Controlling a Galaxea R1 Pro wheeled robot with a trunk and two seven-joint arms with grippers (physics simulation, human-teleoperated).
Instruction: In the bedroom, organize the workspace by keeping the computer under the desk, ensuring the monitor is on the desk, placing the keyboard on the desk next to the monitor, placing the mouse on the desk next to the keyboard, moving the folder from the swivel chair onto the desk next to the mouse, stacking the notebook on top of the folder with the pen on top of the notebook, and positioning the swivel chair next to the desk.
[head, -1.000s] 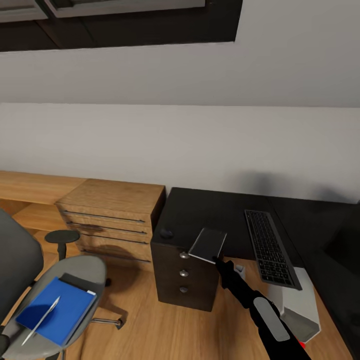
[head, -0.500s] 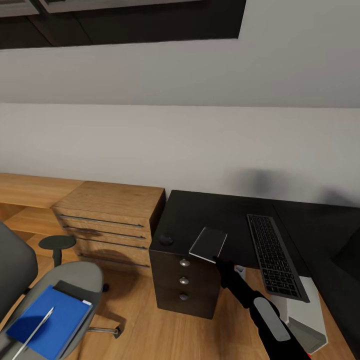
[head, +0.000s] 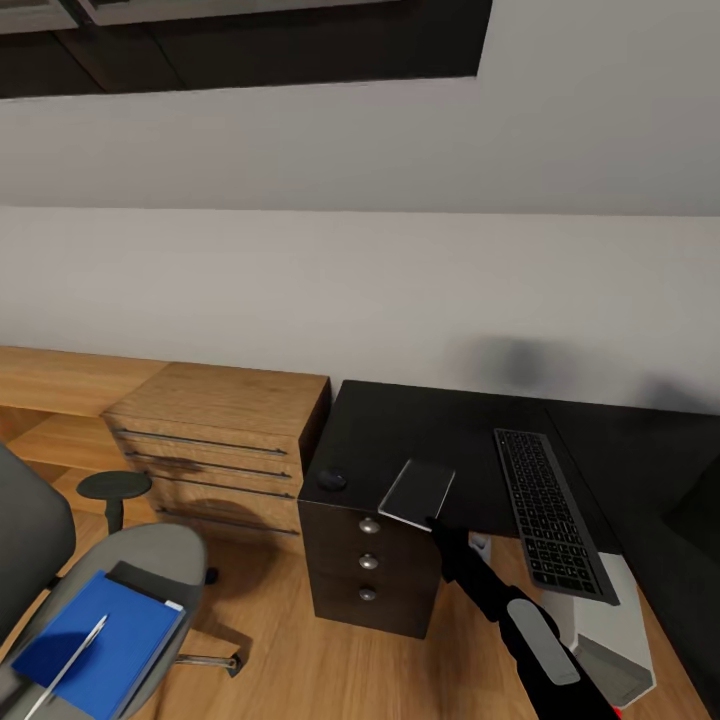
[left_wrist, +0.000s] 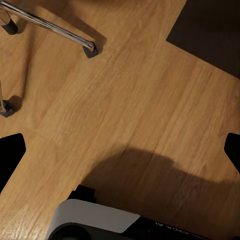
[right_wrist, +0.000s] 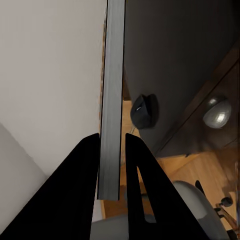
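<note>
My right gripper (head: 432, 521) is shut on the near edge of the small dark grey notebook (head: 417, 493), holding it just above the black desk (head: 420, 430) near its front edge. The right wrist view has the notebook (right_wrist: 111, 95) edge-on between both fingers (right_wrist: 131, 150), with the black mouse (right_wrist: 145, 111) beyond. The mouse (head: 333, 479) lies at the desk's left corner and the keyboard (head: 550, 510) to the right. The blue folder (head: 95, 640) with the pen (head: 65, 668) on it rests on the swivel chair (head: 150, 555). The grey computer (head: 610, 625) stands under the desk. My left gripper (left_wrist: 120, 150) is open over the floor.
A light wooden drawer cabinet (head: 220, 435) stands against the desk's left side, with a low wooden shelf further left. Black drawers with silver knobs (head: 369, 525) sit below the mouse. A chrome chair leg with a castor (left_wrist: 90, 49) crosses the wooden floor (left_wrist: 140, 110).
The whole head view shifted slightly as the camera moved. My right gripper holds the notebook in nearly the same spot over the desk's front edge.
</note>
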